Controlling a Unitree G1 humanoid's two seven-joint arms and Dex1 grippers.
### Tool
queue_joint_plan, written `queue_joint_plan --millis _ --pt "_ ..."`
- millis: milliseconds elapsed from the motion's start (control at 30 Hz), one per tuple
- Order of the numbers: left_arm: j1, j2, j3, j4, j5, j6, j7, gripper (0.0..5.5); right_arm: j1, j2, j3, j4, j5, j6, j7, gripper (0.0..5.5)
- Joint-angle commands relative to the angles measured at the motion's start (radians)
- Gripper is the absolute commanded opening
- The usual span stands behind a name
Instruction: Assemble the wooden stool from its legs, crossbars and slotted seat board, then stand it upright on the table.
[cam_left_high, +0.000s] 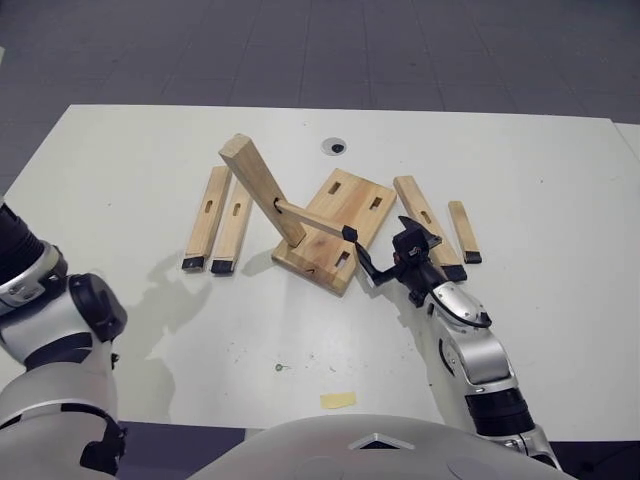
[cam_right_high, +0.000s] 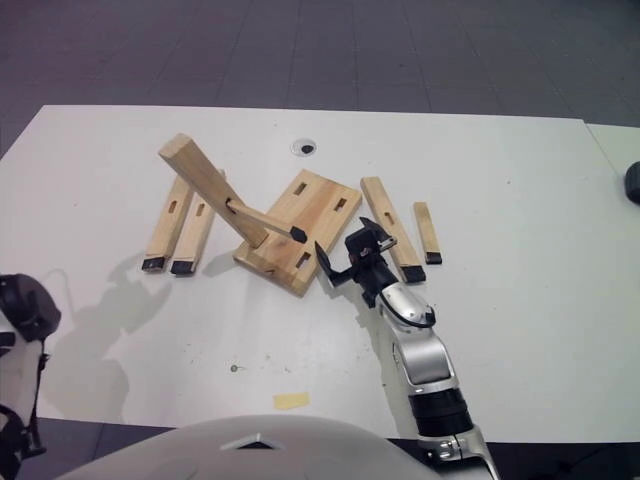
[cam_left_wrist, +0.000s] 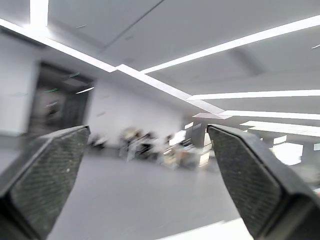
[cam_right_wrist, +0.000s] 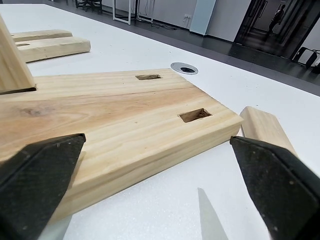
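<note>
The slotted seat board (cam_left_high: 340, 215) lies flat at mid-table. One leg (cam_left_high: 262, 188) stands tilted in a slot at its near-left corner, and a crossbar (cam_left_high: 318, 220) sticks out of that leg over the board. Two more legs (cam_left_high: 218, 220) lie side by side to the left. A fourth leg (cam_left_high: 425, 222) and a short crossbar (cam_left_high: 463, 232) lie to the right. My right gripper (cam_left_high: 392, 250) is open, low over the table at the board's near-right corner, holding nothing. In the right wrist view its fingers (cam_right_wrist: 40, 172) frame the board's edge (cam_right_wrist: 125, 110). My left gripper (cam_left_wrist: 147, 130) is open, aimed at the ceiling.
A round cable hole (cam_left_high: 335, 147) sits in the table behind the board. A yellow slip (cam_left_high: 337, 400) and a tiny screw (cam_left_high: 279, 367) lie near the front edge. The white table (cam_left_high: 540, 180) has free room on the far right and at the front left.
</note>
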Motion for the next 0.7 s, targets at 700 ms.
queue_joint_plan --millis 700 --pt "0.486 -0.06 -0.348 0.282 0.717 -0.016 -0.266 4.83 0.029 0.016 -0.001 0.003 -0.011 -0.014 -0.026 5.4"
